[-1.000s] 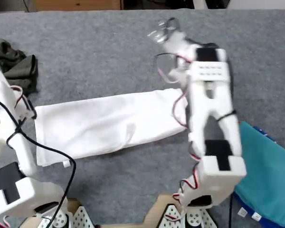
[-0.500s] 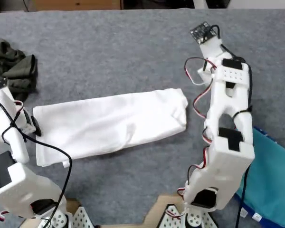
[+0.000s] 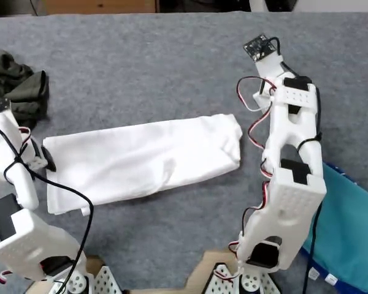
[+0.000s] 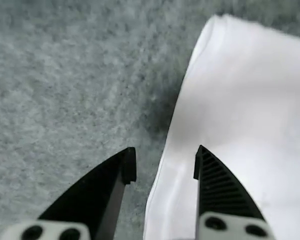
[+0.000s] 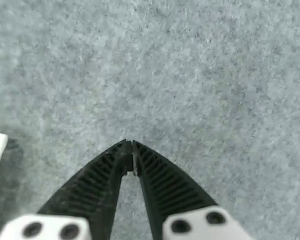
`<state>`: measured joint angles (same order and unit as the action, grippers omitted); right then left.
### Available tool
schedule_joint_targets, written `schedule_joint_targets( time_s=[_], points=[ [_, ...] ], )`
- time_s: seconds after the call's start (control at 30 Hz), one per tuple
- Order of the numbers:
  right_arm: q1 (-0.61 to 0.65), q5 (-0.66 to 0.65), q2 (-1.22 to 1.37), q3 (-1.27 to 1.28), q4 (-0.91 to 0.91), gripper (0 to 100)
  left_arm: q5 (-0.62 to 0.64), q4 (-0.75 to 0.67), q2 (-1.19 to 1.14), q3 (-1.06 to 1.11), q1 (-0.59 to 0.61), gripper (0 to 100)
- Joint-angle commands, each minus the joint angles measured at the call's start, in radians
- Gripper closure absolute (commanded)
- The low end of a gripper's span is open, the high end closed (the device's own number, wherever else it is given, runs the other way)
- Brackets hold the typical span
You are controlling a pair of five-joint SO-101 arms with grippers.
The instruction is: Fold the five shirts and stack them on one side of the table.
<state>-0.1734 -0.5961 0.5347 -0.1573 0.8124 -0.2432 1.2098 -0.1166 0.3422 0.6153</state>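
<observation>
Ahead of the right end effector (image 5: 130, 159), tips together, bare worktop (image 5: 205, 75) lies open. The white shirt (image 4: 250, 110) has its edge under the left end effector (image 4: 164, 165), fingers parted; an olive shirt heap (image 3: 15, 82) lies beyond it

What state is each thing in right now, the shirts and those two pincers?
white shirt: folded into a long strip, lying flat.
dark green shirt: crumpled, not folded.
teal shirt: lying flat, partly out of frame.
left pincer: open, astride the white shirt's end.
right pincer: shut, holding nothing.
</observation>
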Motion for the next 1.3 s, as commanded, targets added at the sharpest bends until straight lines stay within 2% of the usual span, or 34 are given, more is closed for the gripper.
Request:
schedule_joint_targets(
  time_s=[0.0,0.13,0.43,0.53,0.67,0.8,0.97,1.17,1.27],
  points=[
    [-0.005,0.002,0.001,-0.062,-0.012,99.3,0.064,-0.124,0.002,0.048,-0.015,80],
    [-0.005,0.002,0.001,-0.062,-0.012,99.3,0.075,-0.207,0.002,0.124,-0.031,80],
    [-0.005,0.002,0.001,-0.062,-0.017,99.3,0.075,-0.204,-0.004,0.138,-0.043,80],
    [-0.005,0.002,0.001,-0.062,-0.017,99.3,0.075,-0.203,-0.050,0.129,-0.071,85],
    [-0.007,0.002,0.001,-0.062,-0.017,99.3,0.075,-0.140,-0.104,0.068,-0.110,94],
    [-0.007,0.002,0.001,-0.062,-0.017,99.3,0.075,-0.069,-0.197,-0.014,-0.133,98],
    [-0.007,0.002,0.001,-0.064,-0.018,99.3,0.078,0.009,-0.291,-0.130,-0.130,98],
    [-0.007,0.002,0.001,-0.064,-0.018,99.3,0.078,0.014,-0.308,-0.184,-0.137,98],
    [-0.007,0.002,0.001,-0.064,-0.018,99.3,0.123,0.049,-0.308,-0.229,-0.138,98]
  ],
)
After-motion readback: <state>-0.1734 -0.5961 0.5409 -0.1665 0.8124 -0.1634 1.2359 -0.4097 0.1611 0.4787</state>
